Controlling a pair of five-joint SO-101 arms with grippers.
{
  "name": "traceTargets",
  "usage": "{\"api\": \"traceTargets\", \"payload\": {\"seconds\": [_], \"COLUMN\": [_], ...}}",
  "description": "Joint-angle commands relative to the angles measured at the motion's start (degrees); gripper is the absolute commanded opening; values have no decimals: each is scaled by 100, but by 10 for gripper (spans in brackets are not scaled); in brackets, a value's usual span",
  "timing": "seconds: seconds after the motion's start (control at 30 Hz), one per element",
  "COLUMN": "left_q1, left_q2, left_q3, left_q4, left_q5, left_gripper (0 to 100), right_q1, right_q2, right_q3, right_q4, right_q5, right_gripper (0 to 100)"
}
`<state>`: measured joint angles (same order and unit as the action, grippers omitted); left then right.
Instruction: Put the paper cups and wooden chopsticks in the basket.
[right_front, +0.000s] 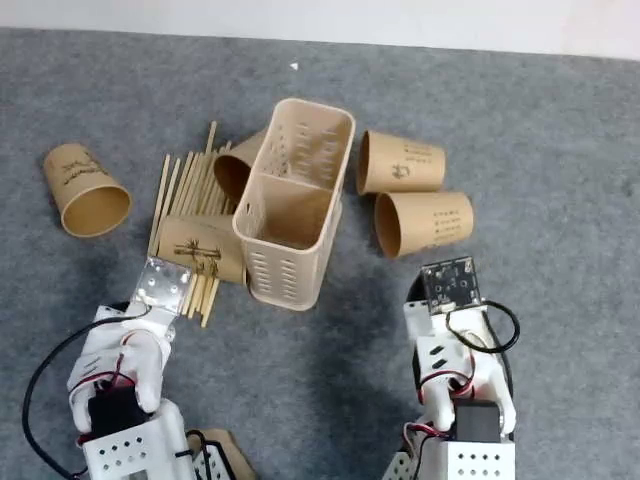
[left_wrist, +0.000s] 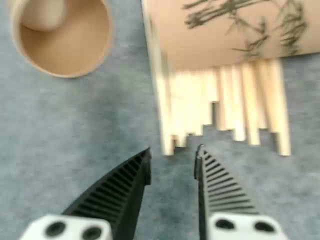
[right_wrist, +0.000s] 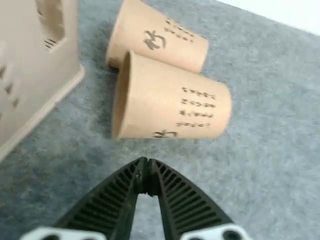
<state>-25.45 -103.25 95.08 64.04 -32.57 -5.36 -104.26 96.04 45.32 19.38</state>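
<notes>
Left claw (left_wrist: 173, 156): jaws apart, tips just short of the cut ends of the pale wooden chopsticks (left_wrist: 225, 115), which lie in a loose fan on the grey carpet (right_front: 560, 150). Just beyond, a brown bamboo-print paper cup (left_wrist: 220, 35) lies on its side across them.

Likely risk: an end pinch catches only a few sticks and scatters the rest, and the cup on top rolls or drags.

Right claw (right_wrist: 148, 165): jaws together, holding nothing. It points at the nearer of two tipped brown lettered cups (right_wrist: 170, 102), close but apart.

Beige perforated plastic basket (right_front: 285, 270) stands between both groups, no cup or stick in it yet.
</notes>
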Motion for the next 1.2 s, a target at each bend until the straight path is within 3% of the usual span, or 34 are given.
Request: {"api": "traceTargets", "payload": {"seconds": [0.0, 0.13, 0.27, 0.37, 0.5, 0.63, 0.8, 1.17], "left_q1": [-567, -1138, -1209, -1402, -1622, -1692, -1851, -1552], "left_q2": [4, 48, 743, 2316, 4866, 6976, 8497, 10264], "left_q3": [-866, -2202, -3415, -4664, -6712, -8233, -8796, -8822], "left_q4": [-158, -158, -149, 97, 668, 1240, 844, -695], "left_q5": [-114, -9, 9, -26, -70, -545, -870, -1204], "left_gripper": [172, 172, 172, 184, 277, 316, 316, 316], "right_q1": [286, 268, 268, 215, -127, -198, -198, -207], "right_q2": [-22, -22, -31, -40, -57, -66, -66, -66], "right_q3": [593, 435, 251, 277, 277, 277, 286, 558], "right_q4": [-75, 760, 1244, 1244, 1288, 1262, 1244, 963], "right_q5": [-44, -149, -149, -158, -158, -158, -158, -158], "right_gripper": [15, 62, 78, 78, 78, 78, 78, 78]}}
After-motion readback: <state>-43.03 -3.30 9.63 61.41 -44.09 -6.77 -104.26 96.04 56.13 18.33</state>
